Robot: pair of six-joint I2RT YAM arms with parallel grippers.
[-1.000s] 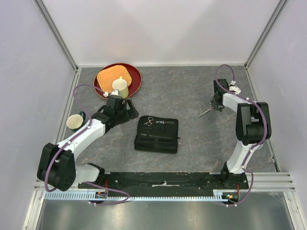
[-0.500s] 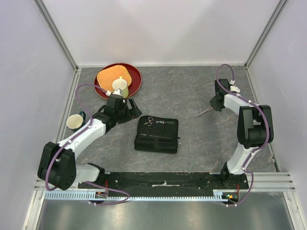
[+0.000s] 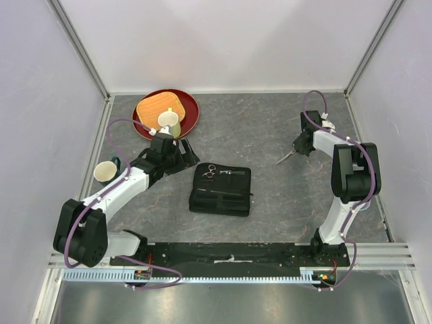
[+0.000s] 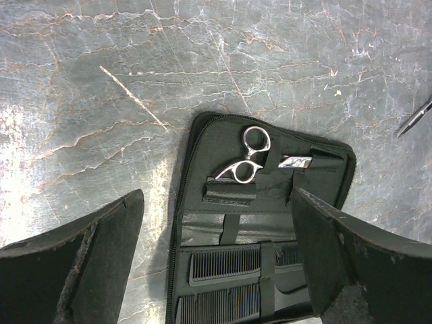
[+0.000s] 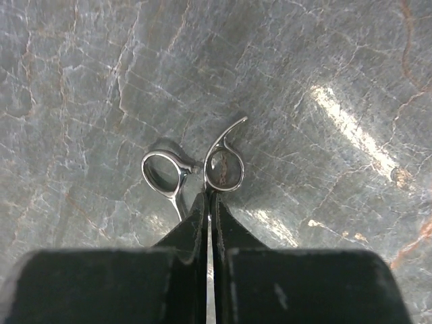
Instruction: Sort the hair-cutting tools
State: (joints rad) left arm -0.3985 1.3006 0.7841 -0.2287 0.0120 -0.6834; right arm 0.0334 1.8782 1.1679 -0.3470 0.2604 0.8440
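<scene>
A black zip case lies open in the middle of the table. One pair of silver scissors is tucked in its upper half. Two black combs sit under straps in the lower half. My left gripper hovers open over the case's left part, seen from above at the case's upper left. At the right, my right gripper is shut on the shank of a second pair of scissors. Its finger rings stick out past the fingertips, and its blades point left, low over the table.
A red round tray at the back left carries a yellow mat and a pale cup. A mug stands by the left wall next to my left arm. White walls close in the table on three sides.
The right gripper has shifted slightly with its scissors, whose blades now point a little more toward the front. The left gripper has edged slightly toward the case and stays open.
</scene>
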